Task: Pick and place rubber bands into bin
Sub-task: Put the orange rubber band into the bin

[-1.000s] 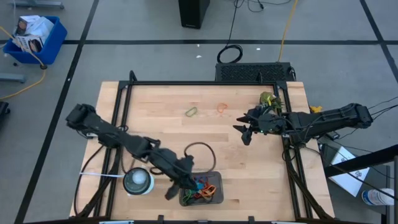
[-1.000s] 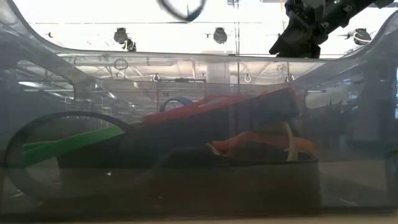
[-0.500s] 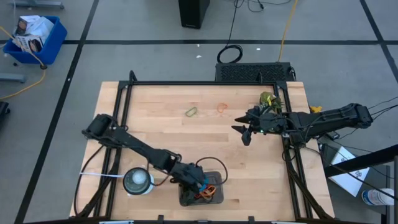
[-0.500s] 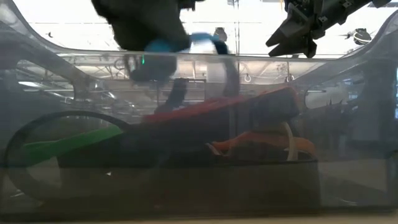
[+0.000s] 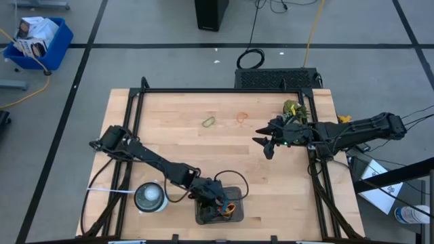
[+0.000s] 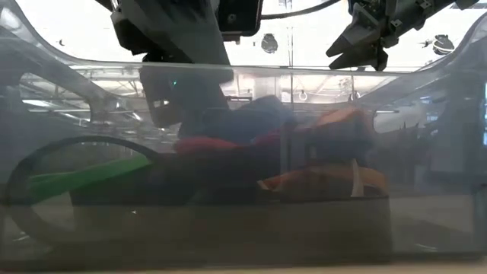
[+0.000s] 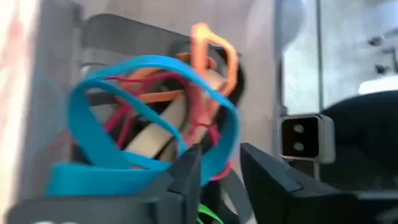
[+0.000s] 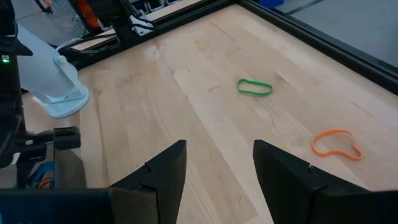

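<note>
left pincer is down in the bin, at the near edge of the bench. in its wrist view the fingers sit a narrow gap apart with a blue rubber band looped just ahead of them; whether the band is pinched or already loose, cannot tell. the piled rubber bands lie under and around the pincer: red, orange, tan, green, blue, all tangled.

right pincer hovers above the bench, well apart from the bin, fingers spread, nothing between them. ahead of it on bare wood lie a green band and an orange band, apart from each other, both untouched.

risks, as i judge them:
- blue loop may cling to a fingertip as the left pincer lifts and ride back out of the bin.
- the tangle could drag neighbours up with it; the tray is shallow.
- fingers pressing into the pile could shove the light bin along the bench.

around: round white object just beside the left arm, on the side away from the bin; a black cable loop arcs over the arm close behind the pincer and could snag. nothing stands between the right pincer and the two loose bands.
</note>
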`<state>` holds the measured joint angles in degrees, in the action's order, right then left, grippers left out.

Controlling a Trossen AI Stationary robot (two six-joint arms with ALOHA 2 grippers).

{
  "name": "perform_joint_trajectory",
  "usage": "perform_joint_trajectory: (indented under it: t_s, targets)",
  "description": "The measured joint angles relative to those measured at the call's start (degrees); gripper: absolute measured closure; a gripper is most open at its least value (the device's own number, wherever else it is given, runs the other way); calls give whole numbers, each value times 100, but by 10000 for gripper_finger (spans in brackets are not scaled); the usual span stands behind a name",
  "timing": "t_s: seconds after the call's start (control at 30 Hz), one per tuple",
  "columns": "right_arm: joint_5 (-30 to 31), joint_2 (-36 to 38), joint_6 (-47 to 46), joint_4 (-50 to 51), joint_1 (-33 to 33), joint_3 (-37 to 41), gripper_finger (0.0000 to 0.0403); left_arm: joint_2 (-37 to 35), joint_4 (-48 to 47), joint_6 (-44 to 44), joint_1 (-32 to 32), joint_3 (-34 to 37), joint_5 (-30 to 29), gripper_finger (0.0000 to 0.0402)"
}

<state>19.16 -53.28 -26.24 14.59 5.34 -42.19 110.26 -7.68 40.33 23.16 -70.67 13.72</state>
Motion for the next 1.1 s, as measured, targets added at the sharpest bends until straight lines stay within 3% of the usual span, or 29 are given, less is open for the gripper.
perform_joint_trajectory:
  t_s: [0.17,0.3,0.67,0.83,0.9,1.1]
  targets:
    - [0,0,-7,0,0,0,220,-38,28,-199,-42,0,610,227]
    - [0,0,94,-10,0,0,220,-321,-25,-213,-110,0,717,197]
    - [4,-31,885,-27,-27,-195,220,-2250,-350,-1442,-610,0,653,178]
    - [-38,-346,1144,59,-297,-928,220,-3301,-1178,-2385,-1037,-4,378,178]
    - [-340,-599,1379,261,-493,-1347,220,-3635,-1525,-2575,-1260,-2,146,178]
    - [-898,-1786,1195,1941,-1379,-2847,220,-4657,-2448,-3125,-1954,-2,-121,178]
